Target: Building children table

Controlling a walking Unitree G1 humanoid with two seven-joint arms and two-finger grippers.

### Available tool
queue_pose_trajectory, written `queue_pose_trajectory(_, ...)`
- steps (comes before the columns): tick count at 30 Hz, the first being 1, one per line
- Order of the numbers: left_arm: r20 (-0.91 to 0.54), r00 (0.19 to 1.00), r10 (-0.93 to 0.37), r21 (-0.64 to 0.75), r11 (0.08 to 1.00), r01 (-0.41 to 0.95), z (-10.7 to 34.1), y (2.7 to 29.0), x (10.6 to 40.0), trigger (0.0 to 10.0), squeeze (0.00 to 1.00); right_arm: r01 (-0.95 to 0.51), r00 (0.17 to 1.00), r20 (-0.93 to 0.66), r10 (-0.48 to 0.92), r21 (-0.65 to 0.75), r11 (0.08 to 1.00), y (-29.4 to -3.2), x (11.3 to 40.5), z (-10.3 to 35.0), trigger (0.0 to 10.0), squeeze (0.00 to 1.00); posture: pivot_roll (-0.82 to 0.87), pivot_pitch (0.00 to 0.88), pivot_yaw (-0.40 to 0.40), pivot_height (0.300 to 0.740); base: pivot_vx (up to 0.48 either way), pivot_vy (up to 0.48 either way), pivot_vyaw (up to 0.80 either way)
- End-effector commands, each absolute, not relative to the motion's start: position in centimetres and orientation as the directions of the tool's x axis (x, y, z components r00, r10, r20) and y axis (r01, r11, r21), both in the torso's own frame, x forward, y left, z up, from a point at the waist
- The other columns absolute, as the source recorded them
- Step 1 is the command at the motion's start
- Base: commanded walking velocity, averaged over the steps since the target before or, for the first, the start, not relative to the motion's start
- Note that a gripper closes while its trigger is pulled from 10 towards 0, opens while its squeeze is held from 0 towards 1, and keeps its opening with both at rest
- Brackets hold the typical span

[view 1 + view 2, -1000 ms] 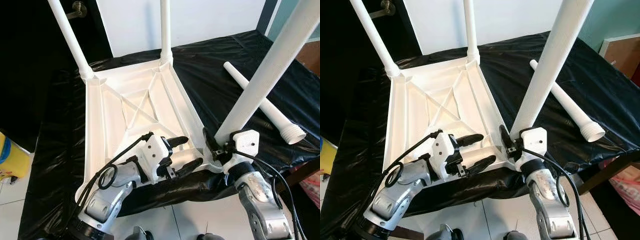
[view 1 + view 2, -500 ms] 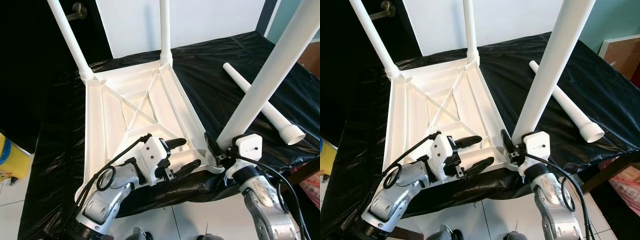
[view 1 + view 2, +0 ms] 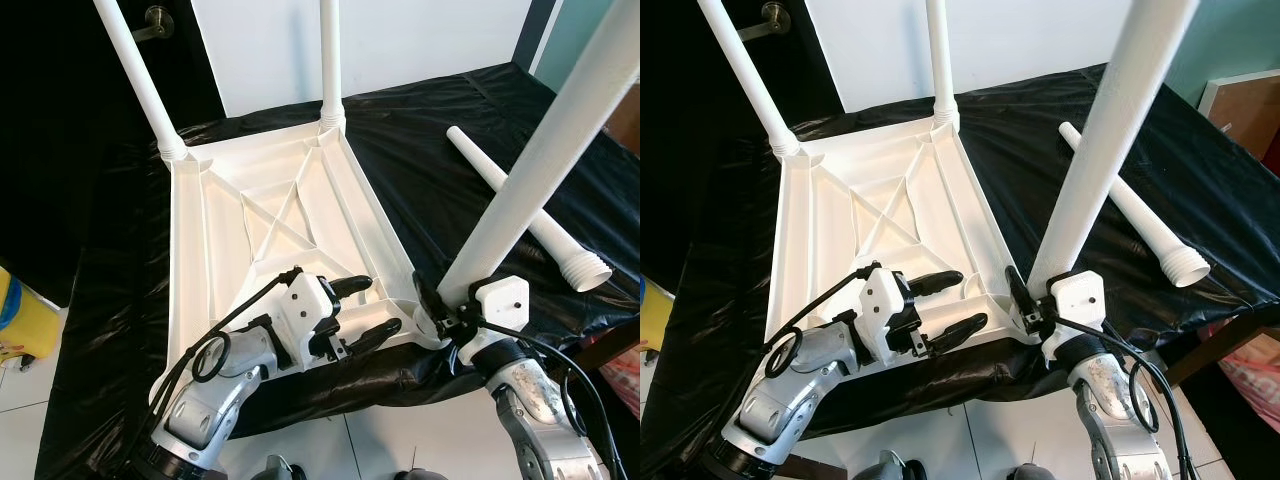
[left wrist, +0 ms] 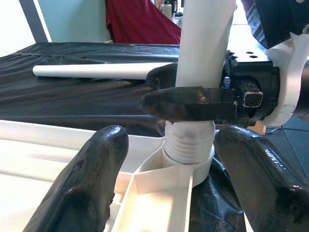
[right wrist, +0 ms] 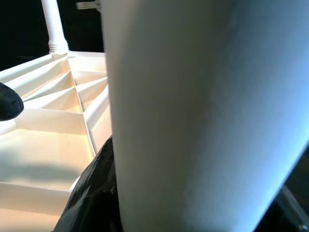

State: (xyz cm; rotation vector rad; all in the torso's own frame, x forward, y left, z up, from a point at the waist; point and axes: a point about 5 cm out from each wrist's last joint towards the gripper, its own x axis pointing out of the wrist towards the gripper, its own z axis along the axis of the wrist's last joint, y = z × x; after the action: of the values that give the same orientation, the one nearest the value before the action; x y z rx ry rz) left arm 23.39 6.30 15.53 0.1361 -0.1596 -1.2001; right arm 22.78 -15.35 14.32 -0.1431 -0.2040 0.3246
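Inverted tabletop (image 3: 270,215) lies on the black-covered bench (image 3: 420,150), near front edge. Right tool (image 3: 435,312) clenched around leg (image 3: 530,180) standing in near-right corner socket. Left tool (image 3: 362,308) released, fingers straddling tabletop's near rim. Spare leg (image 3: 525,205) lies toward bench's right edge.

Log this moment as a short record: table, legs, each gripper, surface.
table: white tabletop lies upside down, ribbed underside up
fitted legs: two upright at far corners
third leg: threaded end at near right corner socket, leaning
spare leg: lying loose on the black sheet
right gripper: shut on third leg near its base
left gripper: open, over the tabletop's near edge
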Motion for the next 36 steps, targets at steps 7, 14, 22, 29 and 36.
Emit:
queue_pose_trajectory(7, 0.047, 0.329, -0.943, 0.199, 0.331, 0.922, 15.79, 6.46, 23.36, 10.0, 0.00, -0.362, 0.906, 0.129, 0.402, -0.251, 0.898, -14.91, 22.92, 13.24, 10.0, 0.00, -0.07, 0.114, 0.074, 0.740, 0.000, 0.000, 0.00)
queue_pose_trajectory(14, 0.050, 0.338, -0.940, 0.200, 0.341, 0.919, 15.98, 6.69, 23.37, 10.0, 0.00, -0.431, 0.871, 0.117, 0.477, -0.285, 0.856, -14.57, 22.68, 12.92, 10.0, 0.00, -0.07, 0.118, 0.076, 0.740, 0.000, 0.000, 0.00)
queue_pose_trajectory(22, 0.050, 0.333, -0.941, 0.201, 0.336, 0.920, 16.13, 6.69, 23.37, 10.0, 0.00, -0.499, 0.852, 0.080, 0.518, -0.176, 0.848, -14.49, 23.14, 12.72, 10.0, 0.00, -0.07, 0.123, 0.082, 0.740, 0.000, 0.000, 0.00)
queue_pose_trajectory(29, 0.048, 0.331, -0.942, 0.200, 0.334, 0.921, 16.14, 6.70, 23.22, 10.0, 0.00, -0.491, 0.868, 0.056, 0.493, -0.048, 0.870, -14.71, 23.61, 12.75, 10.0, 0.00, -0.07, 0.128, 0.082, 0.740, 0.000, 0.000, 0.00)
queue_pose_trajectory(36, 0.050, 0.333, -0.941, 0.195, 0.337, 0.921, 16.13, 6.69, 23.13, 10.0, 0.00, -0.486, 0.871, 0.045, 0.488, -0.054, 0.872, -14.67, 23.50, 12.51, 10.0, 0.00, -0.07, 0.134, 0.077, 0.740, 0.000, 0.000, 0.00)
